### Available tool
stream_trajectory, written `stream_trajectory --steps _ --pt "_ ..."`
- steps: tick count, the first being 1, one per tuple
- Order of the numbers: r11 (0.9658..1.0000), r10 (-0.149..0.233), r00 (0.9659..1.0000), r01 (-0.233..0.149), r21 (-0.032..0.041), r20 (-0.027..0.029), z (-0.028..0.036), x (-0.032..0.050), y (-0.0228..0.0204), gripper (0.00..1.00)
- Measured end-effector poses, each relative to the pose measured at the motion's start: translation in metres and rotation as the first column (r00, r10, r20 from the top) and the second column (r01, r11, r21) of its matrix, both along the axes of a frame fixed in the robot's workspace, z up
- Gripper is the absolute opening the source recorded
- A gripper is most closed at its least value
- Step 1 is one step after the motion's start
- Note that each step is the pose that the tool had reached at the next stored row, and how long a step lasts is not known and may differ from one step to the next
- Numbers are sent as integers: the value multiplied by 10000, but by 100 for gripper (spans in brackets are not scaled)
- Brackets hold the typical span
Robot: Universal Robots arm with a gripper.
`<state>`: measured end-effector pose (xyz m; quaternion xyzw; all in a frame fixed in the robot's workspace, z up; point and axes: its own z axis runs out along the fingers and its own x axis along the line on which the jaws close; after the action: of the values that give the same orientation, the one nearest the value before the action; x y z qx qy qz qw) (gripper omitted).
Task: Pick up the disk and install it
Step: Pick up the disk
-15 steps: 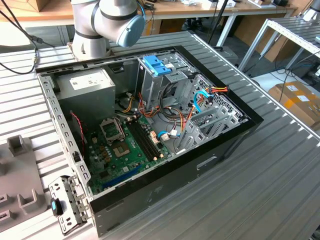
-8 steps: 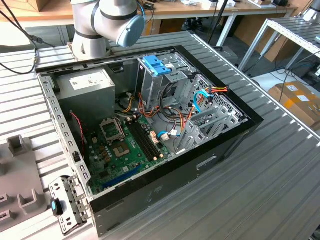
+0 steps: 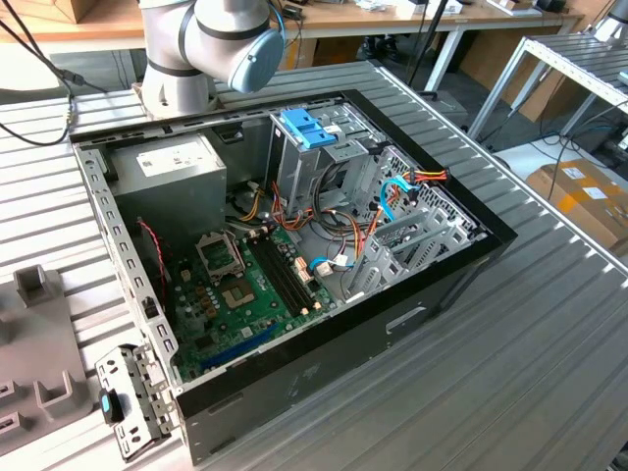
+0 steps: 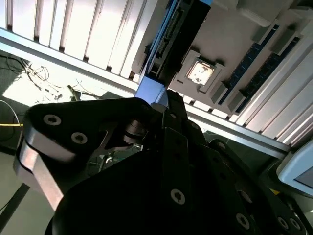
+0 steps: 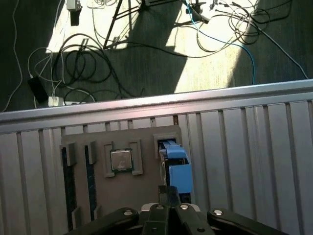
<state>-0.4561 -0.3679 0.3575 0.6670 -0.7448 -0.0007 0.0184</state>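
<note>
Standing on edge in a slot of the grey tray (image 5: 122, 192), just beside the chip (image 5: 121, 160): the disk (image 5: 177, 164). Probably stiff, fairly heavy, sensitive to knocks; best pinched across its blue plastic edges. Gripper (image 5: 168, 192) close over it; shut, but whether holding anything, cannot tell.

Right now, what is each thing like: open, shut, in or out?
computer case, open, side cover off.
disk, upright in a slot of the grey holder, not installed.
processor chip, lying flat in the same holder.
gripper, right at the disk.
</note>
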Motion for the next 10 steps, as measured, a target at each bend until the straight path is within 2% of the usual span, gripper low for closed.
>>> stream_trajectory --steps 1,3,6,8,10 --pt "10000 23 10000 -23 17 19 0 -1 0 11" --pt "9999 119 9999 -120 102 83 -1 -1 1 11" --pt "9988 464 9988 -466 149 177 -2 0 0 11" --pt "9963 844 9963 -847 160 188 -6 0 0 11" --pt "9962 852 9962 -855 159 188 -6 0 0 11"
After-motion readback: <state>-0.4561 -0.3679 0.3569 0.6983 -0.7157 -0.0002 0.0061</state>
